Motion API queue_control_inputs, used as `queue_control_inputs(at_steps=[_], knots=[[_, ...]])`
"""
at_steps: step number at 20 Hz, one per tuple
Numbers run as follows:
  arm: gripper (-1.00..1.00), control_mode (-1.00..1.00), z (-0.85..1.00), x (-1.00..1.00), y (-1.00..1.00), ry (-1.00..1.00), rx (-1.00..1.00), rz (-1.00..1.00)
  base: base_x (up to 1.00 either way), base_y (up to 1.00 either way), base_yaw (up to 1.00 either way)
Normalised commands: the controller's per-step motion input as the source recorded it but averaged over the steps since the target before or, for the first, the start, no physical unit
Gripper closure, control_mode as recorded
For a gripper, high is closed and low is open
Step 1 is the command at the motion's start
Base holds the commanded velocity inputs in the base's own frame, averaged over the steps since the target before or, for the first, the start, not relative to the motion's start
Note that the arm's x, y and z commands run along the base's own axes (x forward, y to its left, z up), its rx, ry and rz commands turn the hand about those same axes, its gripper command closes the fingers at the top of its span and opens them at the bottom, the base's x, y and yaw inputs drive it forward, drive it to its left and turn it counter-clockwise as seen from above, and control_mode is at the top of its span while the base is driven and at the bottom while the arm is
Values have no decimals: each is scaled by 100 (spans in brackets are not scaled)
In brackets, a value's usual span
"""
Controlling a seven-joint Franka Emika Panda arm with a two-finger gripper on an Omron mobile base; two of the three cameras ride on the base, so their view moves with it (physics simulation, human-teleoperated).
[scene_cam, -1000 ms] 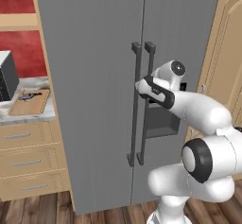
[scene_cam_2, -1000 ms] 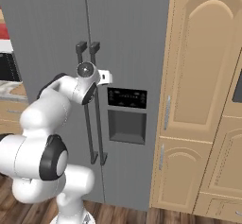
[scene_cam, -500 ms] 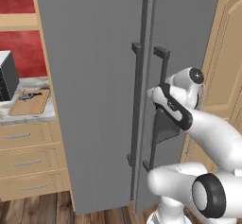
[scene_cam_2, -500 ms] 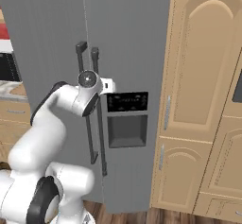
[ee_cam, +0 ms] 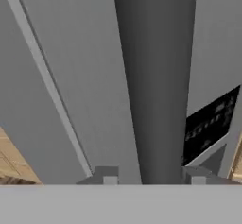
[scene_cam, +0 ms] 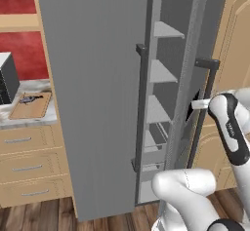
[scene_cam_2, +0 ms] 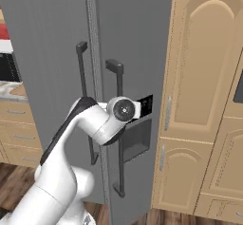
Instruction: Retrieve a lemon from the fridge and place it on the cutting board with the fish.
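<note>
While the tall matte grey fridge (scene_cam: pixel 97 93) stands with its right door swung partly out, I see the dark vertical bar handle (ee_cam: pixel 156 81) of that door running straight up the middle of the hand view, its long axis upright, passing between my tool's (ee_cam: pixel 152 176) two tips at the bottom edge. The tips sit on either side of the bar with a little room, so I read the tool as loosened around it, not pinching; whether a pad touches the bar I cannot tell. Pale grey inner shelves (scene_cam: pixel 161 30) show through the gap at upper centre of the left base view; I cannot make out the lemon there. At far left, the light-brown wooden cutting board (scene_cam: pixel 32 105) lies on the tabletop (scene_cam: pixel 24 120) with the small dark fish (scene_cam: pixel 30 98) on it.
</note>
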Motion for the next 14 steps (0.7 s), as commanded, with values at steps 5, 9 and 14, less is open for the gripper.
queue_control_inputs(at_steps=[5,9,14], knots=[[100,-100,10,-100,-100,4,14,1,0,0,0],[100,-100,0,-87,-100,6,8,0,0,0,0],[100,-100,6,-34,-78,6,2,0,0,0,0]])
